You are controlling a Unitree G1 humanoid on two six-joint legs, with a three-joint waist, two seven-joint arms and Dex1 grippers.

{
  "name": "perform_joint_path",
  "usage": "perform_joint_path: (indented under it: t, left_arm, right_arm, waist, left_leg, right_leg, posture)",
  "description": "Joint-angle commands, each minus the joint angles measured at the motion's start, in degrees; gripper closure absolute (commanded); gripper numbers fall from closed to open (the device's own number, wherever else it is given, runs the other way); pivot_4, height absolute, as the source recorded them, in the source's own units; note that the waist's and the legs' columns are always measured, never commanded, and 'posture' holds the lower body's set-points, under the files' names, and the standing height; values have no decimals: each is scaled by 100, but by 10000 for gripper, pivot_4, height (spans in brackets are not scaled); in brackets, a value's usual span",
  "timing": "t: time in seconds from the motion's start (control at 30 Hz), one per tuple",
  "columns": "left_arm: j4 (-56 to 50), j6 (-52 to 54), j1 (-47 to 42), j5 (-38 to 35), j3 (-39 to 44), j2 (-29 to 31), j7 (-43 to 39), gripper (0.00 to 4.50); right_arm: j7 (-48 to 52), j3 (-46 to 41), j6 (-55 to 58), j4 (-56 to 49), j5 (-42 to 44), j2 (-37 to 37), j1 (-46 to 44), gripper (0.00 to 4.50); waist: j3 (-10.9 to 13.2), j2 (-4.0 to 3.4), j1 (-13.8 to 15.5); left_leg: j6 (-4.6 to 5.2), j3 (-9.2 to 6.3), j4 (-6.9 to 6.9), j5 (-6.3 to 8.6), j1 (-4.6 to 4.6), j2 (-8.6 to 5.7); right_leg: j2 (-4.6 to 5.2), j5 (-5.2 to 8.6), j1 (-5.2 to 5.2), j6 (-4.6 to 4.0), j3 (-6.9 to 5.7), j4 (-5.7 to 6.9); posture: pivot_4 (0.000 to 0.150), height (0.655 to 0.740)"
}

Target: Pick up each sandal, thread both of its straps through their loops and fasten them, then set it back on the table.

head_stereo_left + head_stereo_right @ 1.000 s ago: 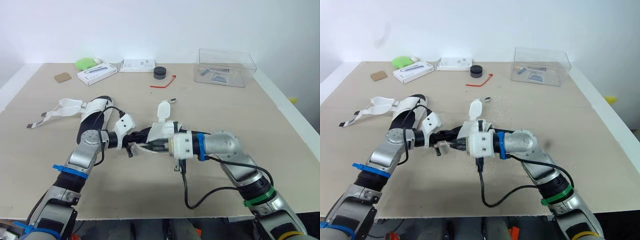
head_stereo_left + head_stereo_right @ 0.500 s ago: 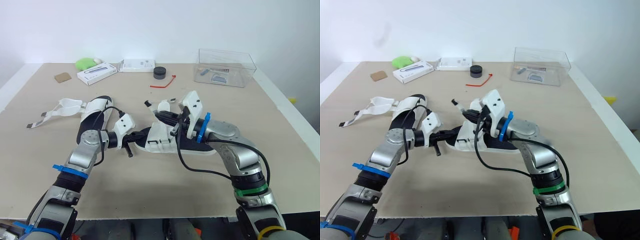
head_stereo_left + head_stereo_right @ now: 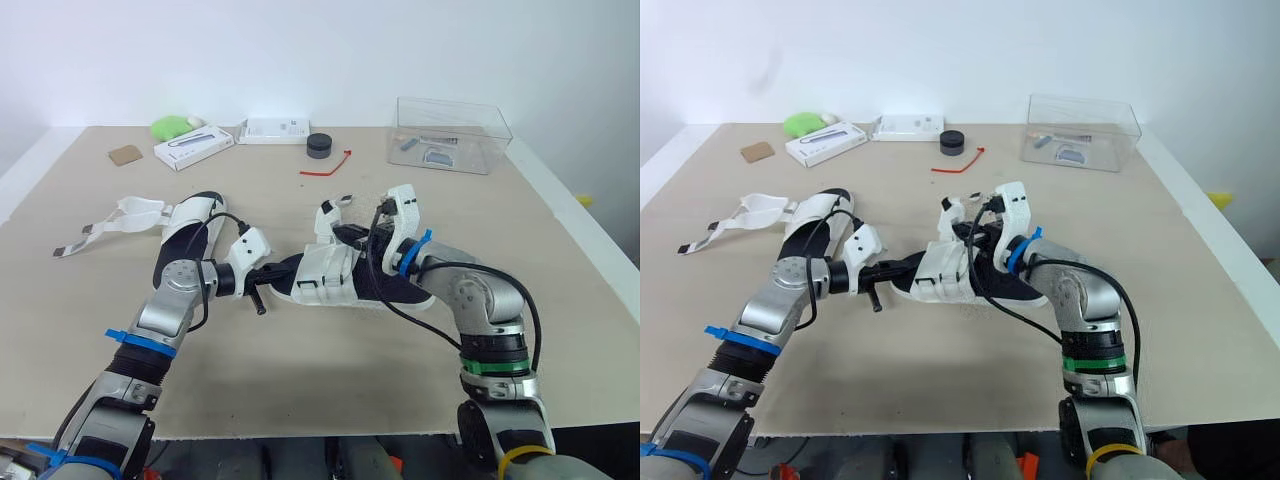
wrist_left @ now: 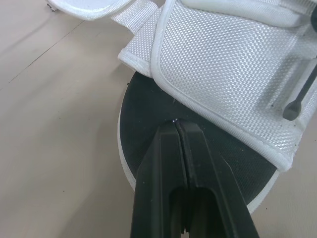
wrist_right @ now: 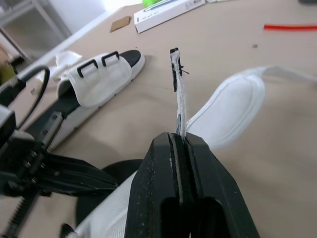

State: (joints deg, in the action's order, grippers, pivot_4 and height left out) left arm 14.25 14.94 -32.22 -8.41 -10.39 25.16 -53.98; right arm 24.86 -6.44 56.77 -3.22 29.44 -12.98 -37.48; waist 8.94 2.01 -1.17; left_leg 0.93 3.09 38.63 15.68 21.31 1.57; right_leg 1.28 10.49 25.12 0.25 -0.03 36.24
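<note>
White webbing over a black sole: the sandal (image 3: 330, 275) lay between the two grippers, mid-table. Its thin strap (image 5: 177, 94) stood up on edge, and the right gripper (image 5: 178, 139) was clamped on it, fingers pinched flat against the webbing with the frayed tip poking out past them. At the sandal's other end, the left gripper (image 4: 177, 125) had its fingers pressed together, tips touching the black footbed just in front of the broad white band. Beyond the left gripper, on its outer side, the second sandal (image 3: 185, 228) sat on the table (image 3: 300, 380) with its loose straps (image 3: 125, 215) splayed away. Well past both grippers at the far edge: a clear box (image 3: 450, 135), a black puck (image 3: 319, 146), a red strip (image 3: 328, 165) and two white boxes (image 3: 195, 146).
</note>
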Motion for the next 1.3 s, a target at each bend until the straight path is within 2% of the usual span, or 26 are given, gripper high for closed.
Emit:
perform_joint_path:
  t: [0.03, 0.2, 0.5, 0.63, 0.73, 0.8, 0.83, 0.97, 1.0, 1.03, 1.07, 1.13, 1.23, 1.27, 1.3]
  left_arm:
    - [118, 124, 108, 163, -132, 51, 4, 45000]
    - [94, 125, 128, 175, -144, 56, 8, 45000]
    - [85, 146, 147, 162, -143, 49, 25, 45000]
    - [100, 152, 138, 154, -148, 51, 25, 45000]
    - [135, 140, 113, 161, -147, 54, 22, 45000]
    - [150, 139, 90, 165, -138, 63, 10, 45000]
    - [160, 134, 79, 170, -133, 68, 4, 45000]
    - [220, 102, 32, 190, -131, 67, -12, 45000]
    - [220, 96, 26, 192, -134, 61, -14, 45000]
    - [228, 91, 17, 192, -135, 55, -13, 45000]
    - [240, 86, 7, 191, -134, 49, -10, 45000]
    - [261, 77, -10, 193, -140, 39, -1, 45000]
    - [197, 85, 25, 186, -153, 44, 14, 45000]
    - [181, 91, 36, 183, -154, 46, 18, 45000]
    - [173, 93, 43, 183, -155, 49, 22, 45000]
  right_arm:
    - [-184, -260, 222, -117, 238, 53, -165, 43720]
    - [-406, -392, 451, -8, 396, 122, -216, 43720]
    - [-403, 20, 126, 32, -58, -317, -35, 43720]
    - [-272, 261, -243, 64, -279, -534, -29, 30958]
    - [-152, 441, -621, 23, -504, -695, -68, 14620]
    - [-43, 513, -867, -64, -612, -790, -171, 8342]
    - [31, 573, -1018, -98, -687, -843, -235, 3155]
    - [299, 737, -1366, -162, -707, -772, -662, 3155]
    - [381, 782, -1352, -164, -654, -710, -749, 7997]
    - [458, 813, -1350, -145, -609, -661, -792, 9321]
    - [526, 843, -1351, -109, -587, -628, -804, 12736]
    - [667, 928, -1376, -12, -613, -604, -801, 21855]
    - [835, 1059, -1346, 291, -681, -602, -775, 38791]
    - [850, 1089, -1366, 445, -746, -622, -792, 43128]
    - [866, 1109, -1384, 601, -802, -645, -824, 44413]
  waist:
    - [0, 0, -1]
    - [0, 0, -2]
    - [0, -1, -5]
    - [0, 0, -5]
    - [0, 0, -5]
    - [0, -1, -4]
    - [0, -1, -4]
    - [1, -3, -7]
    - [1, -3, -8]
    - [1, -3, -7]
    - [0, -3, -6]
    - [0, -2, -4]
    - [0, -2, -2]
    - [0, -2, -2]
    - [0, -2, -2]
  left_leg:
    - [0, 0, 0, 0, 0, 0]
    - [0, 0, -1, 0, 1, 0]
    - [0, 0, -1, 0, 3, -1]
    - [0, 0, -1, 0, 5, -2]
    - [1, 2, -3, 0, 7, -2]
    - [1, 1, -5, 0, 7, -2]
    - [1, 0, -6, 0, 8, -1]
    - [1, 1, -6, 0, 9, -1]
    - [1, 3, -6, 0, 9, -1]
    - [2, 4, -6, 0, 8, -1]
    - [3, 2, -6, -1, 8, 0]
    - [3, -3, -6, -1, 8, 2]
    - [3, -3, -6, -1, 14, 0]
    - [3, -2, -6, -1, 15, -2]
    - [3, 0, -6, -1, 15, -3]
  right_leg:
    - [0, 0, 0, 0, 0, 0]
    - [1, 6, 1, 10, 1, -2]
    - [2, 8, 1, 16, 1, -4]
    - [3, 9, 1, 18, 1, -5]
    - [2, 10, 4, 20, 1, -8]
    - [0, 10, 5, 20, 2, -8]
    - [0, 10, 7, 20, 1, -8]
    - [-1, 10, 8, 20, 1, -7]
    - [-2, 9, 10, 21, 0, -7]
    - [-2, 8, 10, 21, -1, -7]
    - [-2, 8, 9, 21, -2, -7]
    - [-3, 9, 8, 18, -5, -7]
    - [1, 9, 10, 16, -5, -8]
    - [4, 9, 10, 15, -4, -8]
    - [6, 6, 10, 15, -4, -9]
  posture:
    - [1500, 7400]
    - [1500, 7400]
    - [1500, 7400]
    - [1500, 7400]
    - [1500, 7400]
    - [1500, 7400]
    - [1500, 7400]
    - [1500, 7400]
    - [1500, 7400]
    - [1500, 7400]
    - [1500, 7400]
    - [1500, 7400]
    - [1500, 7400]
    - [1500, 7400]
    - [1500, 7400]
